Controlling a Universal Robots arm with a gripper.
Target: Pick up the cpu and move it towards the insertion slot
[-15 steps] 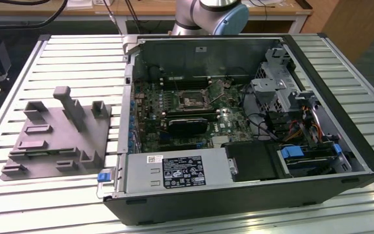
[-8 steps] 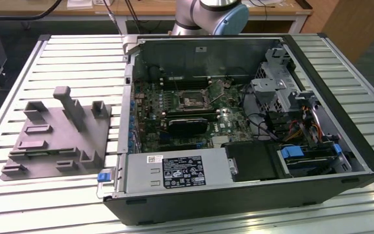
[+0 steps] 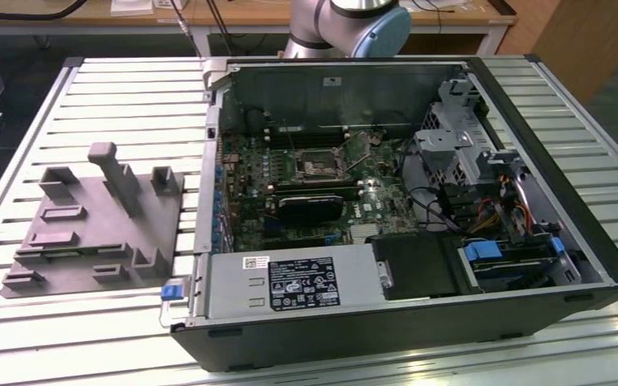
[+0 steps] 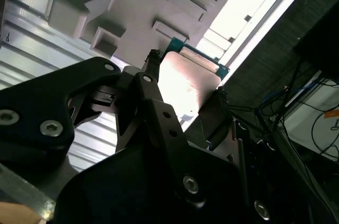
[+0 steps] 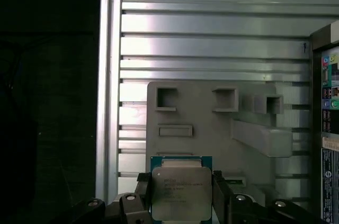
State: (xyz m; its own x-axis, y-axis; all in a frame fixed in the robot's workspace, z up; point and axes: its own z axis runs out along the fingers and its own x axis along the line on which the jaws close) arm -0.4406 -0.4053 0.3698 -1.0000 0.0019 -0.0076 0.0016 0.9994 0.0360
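My pincer (image 4: 186,75) is clamped on the cpu (image 5: 181,192) by 2 sides, over the grey block (image 5: 212,123). I think: grip tight, hold it flat, go slow twd the insertion slot (image 3: 320,166) in the PC case (image 3: 395,338).

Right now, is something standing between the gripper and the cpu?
Nothing visible does. In the first wrist view the gripper has its fingers against opposite edges of the cpu, over the grey fixture block.
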